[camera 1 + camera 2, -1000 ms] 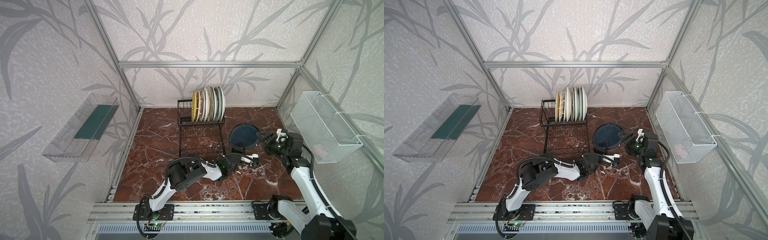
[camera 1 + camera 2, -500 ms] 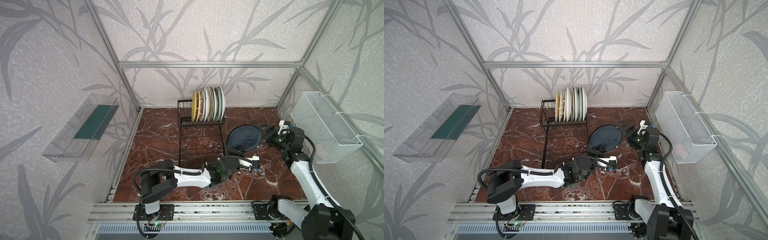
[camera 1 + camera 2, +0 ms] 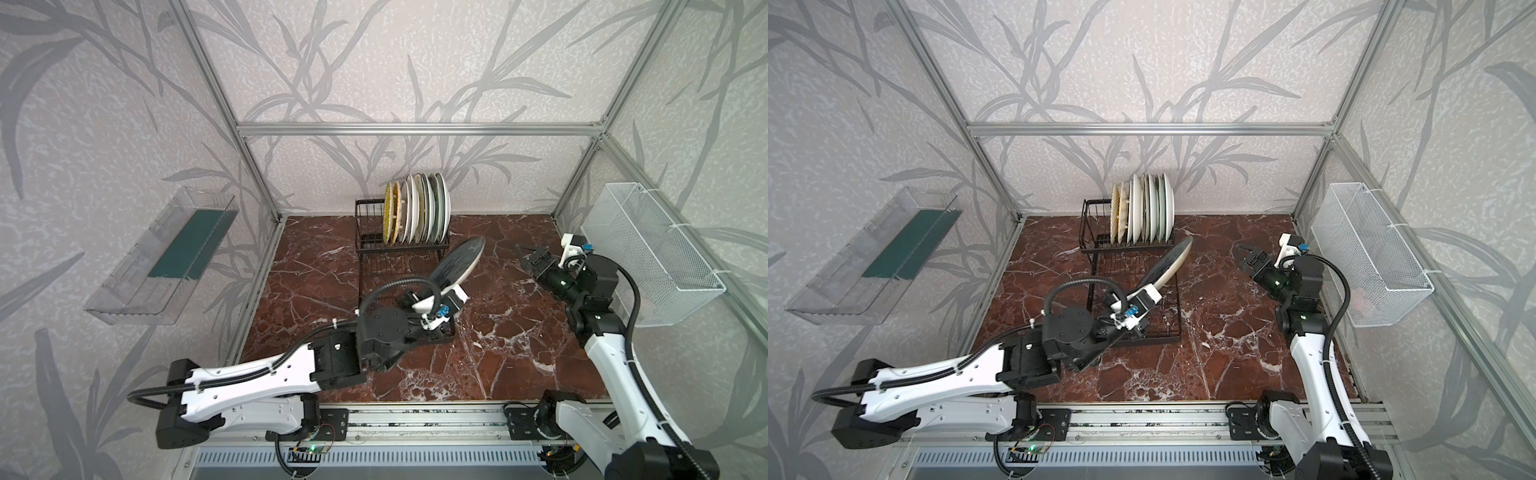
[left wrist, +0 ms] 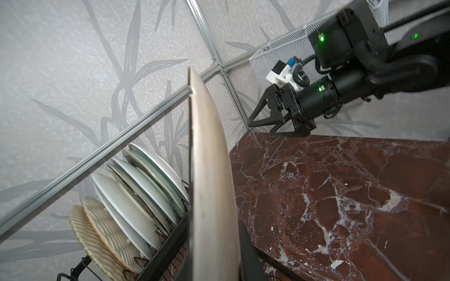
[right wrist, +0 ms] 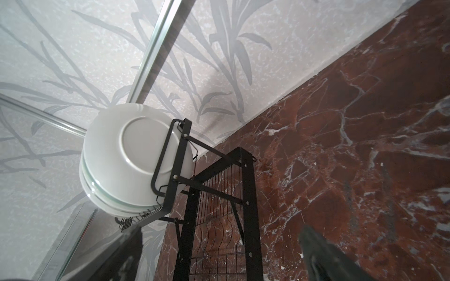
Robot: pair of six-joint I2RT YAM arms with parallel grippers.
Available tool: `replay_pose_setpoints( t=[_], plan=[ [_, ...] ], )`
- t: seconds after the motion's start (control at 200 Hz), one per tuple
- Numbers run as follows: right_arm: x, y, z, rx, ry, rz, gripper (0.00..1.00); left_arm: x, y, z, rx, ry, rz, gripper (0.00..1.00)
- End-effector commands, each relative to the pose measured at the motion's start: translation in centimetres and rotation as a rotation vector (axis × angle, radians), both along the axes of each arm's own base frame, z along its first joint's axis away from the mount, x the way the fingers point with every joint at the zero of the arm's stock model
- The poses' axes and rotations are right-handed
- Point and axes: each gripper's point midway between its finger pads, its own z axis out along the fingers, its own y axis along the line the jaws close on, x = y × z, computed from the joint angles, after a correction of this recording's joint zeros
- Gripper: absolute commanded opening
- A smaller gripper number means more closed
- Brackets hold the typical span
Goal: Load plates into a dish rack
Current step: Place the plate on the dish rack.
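Left pincer (image 3: 446,294) is clamped on the low rim of the dark blue plate (image 3: 459,262), holding it tilted edge-up just beside the right end of the dish rack (image 3: 365,226). I'd guess that's so it can slide in on edge next to the plates (image 3: 417,212) standing in the upper basket. Right pincer (image 3: 527,252) is wide open and empty, well apart from the plate, so only the left one carries it
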Motion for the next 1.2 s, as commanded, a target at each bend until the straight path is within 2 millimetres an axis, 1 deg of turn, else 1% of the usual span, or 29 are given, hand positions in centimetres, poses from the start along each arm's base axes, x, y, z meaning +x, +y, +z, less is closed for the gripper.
replay_pose_setpoints(
  t=[0.0, 0.085, 0.155, 0.23, 0.295, 0.355, 0.47, 0.59, 0.675, 0.785, 0.955, 1.03, 1.125, 1.195],
  plan=[
    [-1.0, 3.1, 1.7, -0.063, -0.132, 0.117, 0.99, 0.5, 3.6, 5.3, -0.212, 0.109, 0.096, 0.0],
    [-1.8, 6.2, 1.8, -0.097, -0.172, 0.21, 0.99, 1.3, 5.1, 7.7, -0.272, 0.099, 0.167, 0.0],
    [-2.4, 8.1, 1.5, -0.148, -0.201, 0.263, 0.99, 2.3, 6.6, 9.7, -0.331, 0.094, 0.238, 0.0],
    [-3.1, 9.7, 1.0, -0.191, -0.215, 0.31, 0.99, 3.7, 8.3, 11.4, -0.404, 0.114, 0.307, 0.0],
    [-3.6, 10.4, 0.2, -0.224, -0.195, 0.329, 0.99, 5.4, 9.8, 11.9, -0.475, 0.172, 0.351, 0.0],
    [-3.9, 10.6, -0.5, -0.24, -0.168, 0.333, 0.99, 6.8, 11.3, 12.4, -0.552, 0.199, 0.393, 0.0],
    [-4.5, 11.1, -1.6, -0.236, -0.14, 0.366, 0.99, 8.4, 12.3, 13.8, -0.597, 0.158, 0.453, 0.0],
    [-5.4, 12.0, -2.4, -0.243, -0.116, 0.416, 0.99, 10.7, 13.5, 14.5, -0.612, 0.155, 0.522, 0.0],
    [-6.0, 12.3, -2.9, -0.249, -0.105, 0.435, 0.99, 12.8, 14.1, 13.8, -0.612, 0.2, 0.555, 0.0],
    [-6.5, 12.4, -3.4, -0.256, -0.095, 0.44, 0.99, 15.5, 15.4, 12.8, -0.623, 0.254, 0.596, 0.0],
    [-7.0, 13.1, -3.6, -0.255, -0.087, 0.463, 0.99, 19.8, 16.5, 10.1, -0.641, 0.369, 0.613, 0.0],
    [-7.2, 13.4, -3.7, -0.26, -0.085, 0.474, 0.99, 21.4, 16.8, 8.9, -0.645, 0.405, 0.62, 0.0],
    [-7.4, 13.9, -3.8, -0.263, -0.087, 0.487, 0.99, 23.3, 16.8, 7.5, -0.641, 0.446, 0.618, 0.0],
    [-7.5, 14.3, -4.3, -0.262, -0.075, 0.497, 0.99, 24.6, 16.7, 6.5, -0.631, 0.47, 0.627, 0.0]
  ],
)
